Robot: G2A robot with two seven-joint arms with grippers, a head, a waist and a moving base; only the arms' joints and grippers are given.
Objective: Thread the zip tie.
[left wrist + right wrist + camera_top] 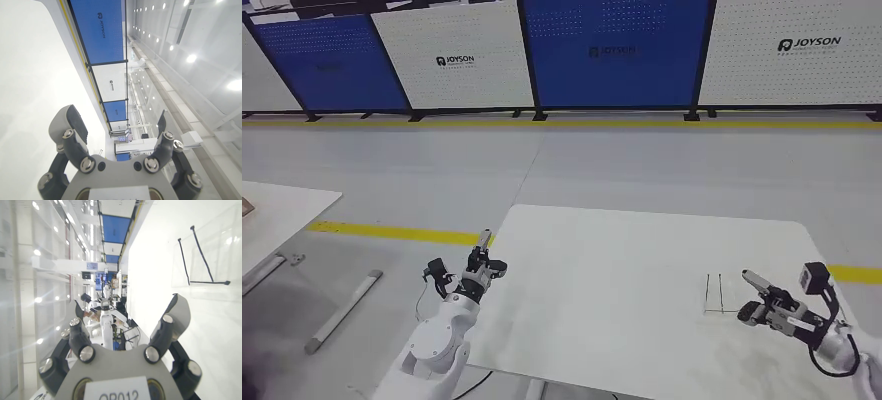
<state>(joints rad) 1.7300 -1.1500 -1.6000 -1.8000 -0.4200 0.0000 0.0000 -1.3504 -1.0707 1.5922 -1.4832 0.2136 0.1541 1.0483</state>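
Lying flat and thin on the white tabletop [622,290], three black ties [208,282] sit near the right gripper [125,299], fingers spread; the left gripper [117,109], also spread, hangs at the opposite edge. A pinch could slip off them, I reckon. Blue and white panels [612,50] stand behind.

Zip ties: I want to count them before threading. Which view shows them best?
The right wrist view: three black zip ties show clearly, heads distinct. The top view shows the zip ties as thin faint lines. The left wrist view has tiny dark marks far off, too small to tell.
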